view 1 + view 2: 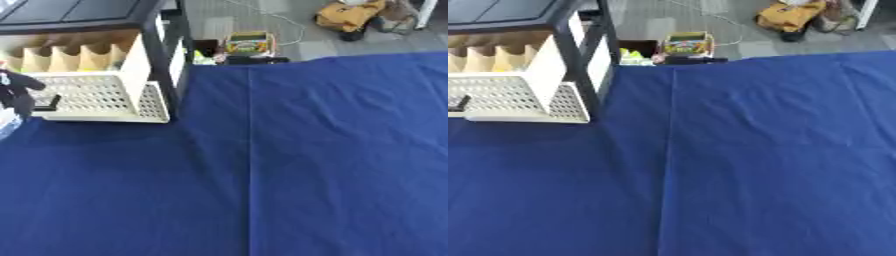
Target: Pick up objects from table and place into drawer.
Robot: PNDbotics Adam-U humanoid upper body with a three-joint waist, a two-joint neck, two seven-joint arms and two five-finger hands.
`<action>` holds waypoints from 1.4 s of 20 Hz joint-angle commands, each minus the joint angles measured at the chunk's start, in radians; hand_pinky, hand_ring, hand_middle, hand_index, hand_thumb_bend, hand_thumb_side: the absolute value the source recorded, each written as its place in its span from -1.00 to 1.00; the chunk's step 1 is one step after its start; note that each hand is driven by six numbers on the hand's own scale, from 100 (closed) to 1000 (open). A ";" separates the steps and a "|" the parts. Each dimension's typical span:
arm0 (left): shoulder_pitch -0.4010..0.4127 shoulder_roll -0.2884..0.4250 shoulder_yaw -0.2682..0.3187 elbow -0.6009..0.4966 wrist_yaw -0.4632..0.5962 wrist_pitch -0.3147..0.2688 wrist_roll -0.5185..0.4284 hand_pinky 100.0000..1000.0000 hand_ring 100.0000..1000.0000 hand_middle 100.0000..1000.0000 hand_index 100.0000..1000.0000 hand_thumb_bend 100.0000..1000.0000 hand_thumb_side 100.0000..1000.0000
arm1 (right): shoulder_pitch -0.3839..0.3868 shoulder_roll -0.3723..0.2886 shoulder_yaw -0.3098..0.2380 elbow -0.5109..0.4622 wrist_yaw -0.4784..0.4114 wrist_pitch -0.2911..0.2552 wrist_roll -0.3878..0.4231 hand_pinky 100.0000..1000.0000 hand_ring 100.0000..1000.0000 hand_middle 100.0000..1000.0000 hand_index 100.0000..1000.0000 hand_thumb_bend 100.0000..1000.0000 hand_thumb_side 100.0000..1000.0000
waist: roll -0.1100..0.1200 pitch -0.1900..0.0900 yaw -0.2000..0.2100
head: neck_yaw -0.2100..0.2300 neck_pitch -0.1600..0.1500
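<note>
At the left edge of the left eye view, the left hand (17, 92) is seen beside the white perforated drawer (105, 97), pulled out at upper left; whether its fingers are apart cannot be told. A small dark handle is on the drawer's front. The blue tablecloth (306, 165) fills the remainder.

A: Where can the desk (306, 175) be crossed freely?
B: Across the whole blue cloth, centre and right.
A: What is blocked?
B: The far left, by the black-framed rack (162, 45) and its pulled-out white drawer (96, 97).
</note>
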 commanded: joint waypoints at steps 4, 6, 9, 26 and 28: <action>0.003 0.073 -0.016 -0.008 0.043 0.042 -0.251 -0.03 0.19 0.32 0.75 -1.00 1.00 | 0.029 -0.001 -0.027 -0.011 -0.040 -0.011 -0.010 0.44 0.32 0.41 0.52 -0.99 0.98 | -0.001 -0.023 -0.007 | 0.025 0.005; 0.008 0.082 -0.027 -0.008 0.059 0.060 -0.292 -0.02 0.22 0.33 0.76 -1.00 1.00 | 0.033 0.002 -0.031 -0.011 -0.047 -0.016 -0.015 0.44 0.32 0.41 0.52 -0.99 0.98 | -0.001 -0.022 -0.008 | 0.030 0.003; 0.025 0.086 -0.038 -0.008 0.064 0.085 -0.332 -0.02 0.24 0.33 0.75 -1.00 1.00 | 0.035 0.007 -0.033 -0.011 -0.055 -0.024 -0.026 0.43 0.31 0.40 0.51 -0.97 0.97 | -0.003 -0.019 -0.009 | 0.035 -0.005; -0.011 0.070 -0.052 0.035 -0.112 0.239 -0.332 -0.11 0.17 0.22 0.73 -0.96 1.00 | 0.057 0.037 -0.038 -0.011 -0.075 -0.045 -0.042 0.42 0.28 0.38 0.49 -0.93 0.96 | -0.007 -0.002 -0.028 | 0.070 -0.019; -0.025 0.068 -0.055 0.054 -0.140 0.248 -0.330 -0.12 0.16 0.21 0.73 -0.95 1.00 | 0.061 0.040 -0.039 -0.011 -0.076 -0.046 -0.044 0.42 0.28 0.38 0.49 -0.93 0.96 | -0.005 0.000 -0.031 | 0.072 -0.023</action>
